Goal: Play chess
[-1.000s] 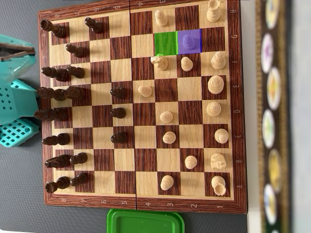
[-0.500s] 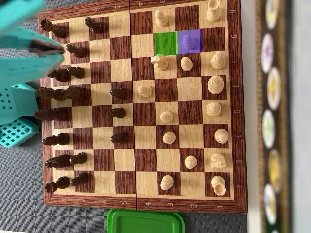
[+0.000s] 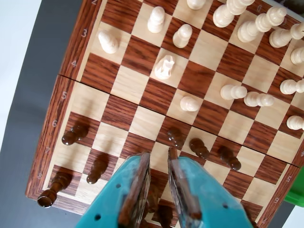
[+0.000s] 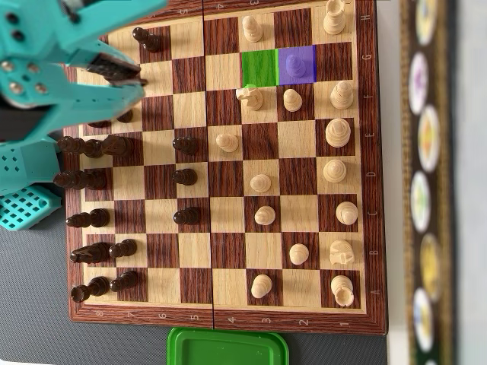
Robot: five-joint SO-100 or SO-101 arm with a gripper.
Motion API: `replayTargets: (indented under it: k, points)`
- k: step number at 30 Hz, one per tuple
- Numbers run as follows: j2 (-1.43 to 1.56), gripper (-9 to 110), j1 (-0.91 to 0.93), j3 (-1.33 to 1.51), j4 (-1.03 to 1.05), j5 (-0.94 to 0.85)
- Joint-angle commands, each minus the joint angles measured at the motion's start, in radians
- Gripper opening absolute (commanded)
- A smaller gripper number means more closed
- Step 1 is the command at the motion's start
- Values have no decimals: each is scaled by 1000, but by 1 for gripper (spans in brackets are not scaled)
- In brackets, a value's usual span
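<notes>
A wooden chessboard (image 4: 222,15) fills the overhead view, dark pieces (image 4: 95,144) on the left and light pieces (image 4: 335,133) on the right. A green-tinted square (image 4: 259,67) lies beside a purple-tinted one holding a pawn (image 4: 297,67); a light knight (image 4: 249,96) stands just below the green square. My teal gripper (image 4: 141,80) reaches in from the upper left over the dark pieces. It is closed, with nothing between its fingers. In the wrist view the gripper (image 3: 158,154) hovers above the dark back rows, with dark pawns (image 3: 199,148) and the light knight (image 3: 165,67) ahead of it.
A green plastic lid (image 4: 228,347) lies below the board's lower edge. The arm's teal base (image 4: 27,205) sits left of the board. A blurred patterned strip (image 4: 426,182) runs down the right side. Dark pieces stand close under the gripper.
The gripper has swung from off the board's left edge to the right, over the upper-left dark pieces. No piece has moved.
</notes>
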Motion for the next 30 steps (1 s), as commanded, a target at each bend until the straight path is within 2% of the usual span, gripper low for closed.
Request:
replayTargets:
  k: [1, 9, 17, 30]
  points:
    - [-26, 9, -12, -49, -9, 3]
    - [-130, 9, -34, -51, -9, 87]
    - [-245, 9, -28, -100, -115, 87]
    - [-483, 9, -21, -279, -121, 80]
